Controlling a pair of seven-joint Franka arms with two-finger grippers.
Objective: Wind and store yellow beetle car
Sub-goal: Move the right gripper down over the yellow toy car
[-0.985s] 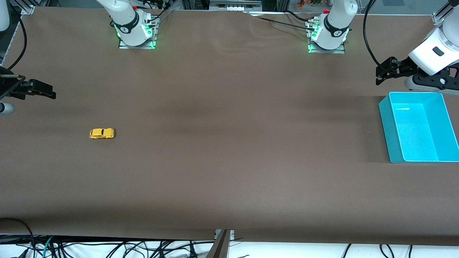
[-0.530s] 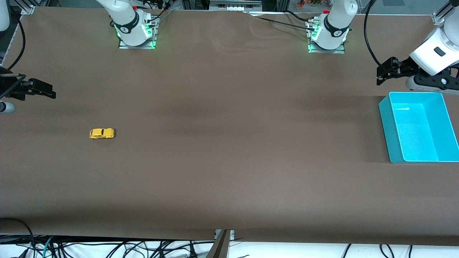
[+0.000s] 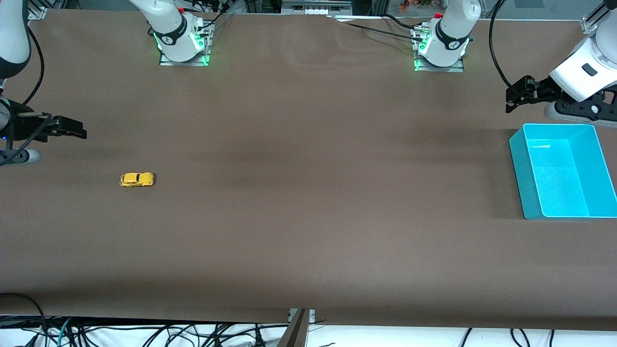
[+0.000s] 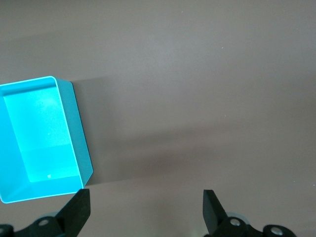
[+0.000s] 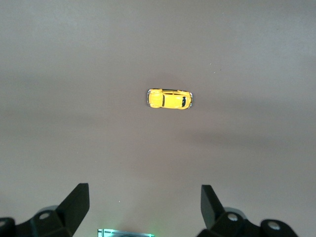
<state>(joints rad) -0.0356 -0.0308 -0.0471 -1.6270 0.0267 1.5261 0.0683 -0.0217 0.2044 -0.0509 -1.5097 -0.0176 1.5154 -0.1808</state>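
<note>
The yellow beetle car (image 3: 137, 180) sits on its wheels on the brown table toward the right arm's end; it also shows in the right wrist view (image 5: 170, 99). My right gripper (image 3: 72, 129) (image 5: 143, 205) hangs open and empty in the air over the table at that end, apart from the car. The teal bin (image 3: 561, 171) stands empty at the left arm's end and shows in the left wrist view (image 4: 40, 138). My left gripper (image 3: 515, 96) (image 4: 146, 210) is open and empty, up in the air beside the bin.
The two arm bases (image 3: 182, 41) (image 3: 441, 46) stand along the table's back edge. Cables (image 3: 144, 332) hang below the front edge. The brown table cover (image 3: 308, 193) is bare between the car and the bin.
My right gripper has moved a little inward over the table and slightly lower in the front view, closer to the car. The left gripper, the car and the bin have stayed put.
</note>
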